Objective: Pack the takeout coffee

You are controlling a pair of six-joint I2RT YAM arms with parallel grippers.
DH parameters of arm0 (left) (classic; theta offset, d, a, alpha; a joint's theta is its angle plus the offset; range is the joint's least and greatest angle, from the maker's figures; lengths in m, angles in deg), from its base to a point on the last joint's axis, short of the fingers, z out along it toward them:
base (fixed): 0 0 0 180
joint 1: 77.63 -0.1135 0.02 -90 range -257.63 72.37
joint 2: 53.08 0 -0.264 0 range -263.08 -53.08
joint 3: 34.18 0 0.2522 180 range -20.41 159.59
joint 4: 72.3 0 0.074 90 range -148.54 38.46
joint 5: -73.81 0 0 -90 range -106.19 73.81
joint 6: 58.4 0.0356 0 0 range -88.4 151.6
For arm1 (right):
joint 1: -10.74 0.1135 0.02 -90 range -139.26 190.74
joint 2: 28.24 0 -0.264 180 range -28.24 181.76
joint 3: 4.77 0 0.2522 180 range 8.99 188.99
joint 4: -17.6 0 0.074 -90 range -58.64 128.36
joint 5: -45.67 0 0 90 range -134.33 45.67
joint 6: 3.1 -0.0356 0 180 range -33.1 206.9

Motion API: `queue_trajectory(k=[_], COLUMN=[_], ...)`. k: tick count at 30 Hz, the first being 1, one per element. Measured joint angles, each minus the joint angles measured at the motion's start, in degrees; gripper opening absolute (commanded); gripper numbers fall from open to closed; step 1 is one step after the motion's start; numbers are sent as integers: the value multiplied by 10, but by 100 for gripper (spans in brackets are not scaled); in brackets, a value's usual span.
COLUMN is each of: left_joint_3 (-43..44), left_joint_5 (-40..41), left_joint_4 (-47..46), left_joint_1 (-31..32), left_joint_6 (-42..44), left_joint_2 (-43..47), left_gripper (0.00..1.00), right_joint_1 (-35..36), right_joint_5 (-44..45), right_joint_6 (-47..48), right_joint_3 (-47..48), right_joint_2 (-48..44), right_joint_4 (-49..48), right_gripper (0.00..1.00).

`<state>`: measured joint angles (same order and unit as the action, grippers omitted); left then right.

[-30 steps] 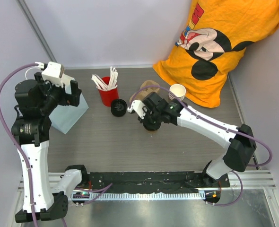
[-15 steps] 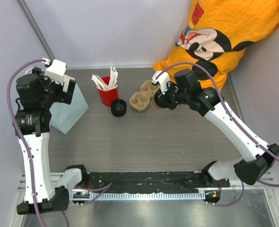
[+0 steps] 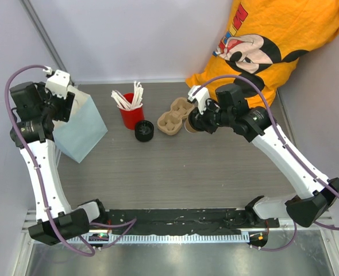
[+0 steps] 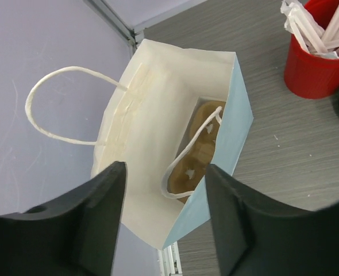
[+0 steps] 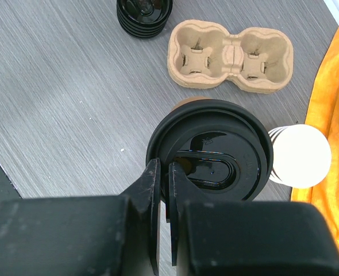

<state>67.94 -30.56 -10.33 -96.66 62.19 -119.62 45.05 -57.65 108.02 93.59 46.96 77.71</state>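
A grey wood-grain table (image 3: 175, 172) fills the booth, closed in by plain pale walls. Along its near edge runs a black rail (image 3: 181, 218) that carries both arm bases.

On the near left, the left gripper (image 4: 165, 184) hangs over a light-blue paper bag (image 3: 83, 129). Its fingers (image 4: 109, 213) are partly open and hold nothing. The bag stands upright and open with a white inside, and one twine handle loops out to the left while the other falls inside. A brown (image 4: 199, 150) pulp carrier tray lies at the bottom.

Further in on the right, the right gripper (image 5: 164, 169) has its jaws almost together, pinching the rim of the black lid (image 5: 227, 144). The lid sits on the takeout coffee (image 3: 189, 127), whose kraft wall shows only as a sliver under the lid. Whether the cup's base touches the table cannot be told. In the wrist view it overlaps a stack of white-lined paper cups (image 5: 303, 155) beside it.

Beyond the coffee lies another brown pulp carrier tray (image 5: 230, 54) with its two wells up. A stack of black lids (image 3: 144, 130) sits just to the tray's left. Behind that stack stands a red cup (image 3: 130, 118) full of white sticks.

Against the back right corner drapes an orange cartoon-mouse shirt (image 3: 273, 52), its hem lying on the table.
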Motion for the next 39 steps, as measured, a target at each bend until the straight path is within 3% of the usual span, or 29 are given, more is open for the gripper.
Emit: queue_trajectory(k=[2, 5, 7, 19, 39], left_joint_3=[0, 0, 0, 0, -34], left_joint_5=[-12, -33, -47, -126, -332], left_joint_4=[4, 9, 16, 88, 282], left_joint_1=[-2, -2, -2, -3, -3], left_joint_6=[8, 20, 31, 61, 156], left_joint_2=[-2, -2, -2, 31, 194], left_gripper=[37, 7, 0, 0, 0], right_joint_1=[-1, -5, -7, -28, -38], right_joint_5=[-1, -2, -3, -6, -8], right_joint_6=[0, 0, 0, 0, 0], right_joint_3=[0, 0, 0, 0, 34], right_joint_2=[-2, -7, -9, -10, -8], right_joint_4=[0, 0, 0, 0, 1], right_gripper=[1, 1, 1, 1, 1])
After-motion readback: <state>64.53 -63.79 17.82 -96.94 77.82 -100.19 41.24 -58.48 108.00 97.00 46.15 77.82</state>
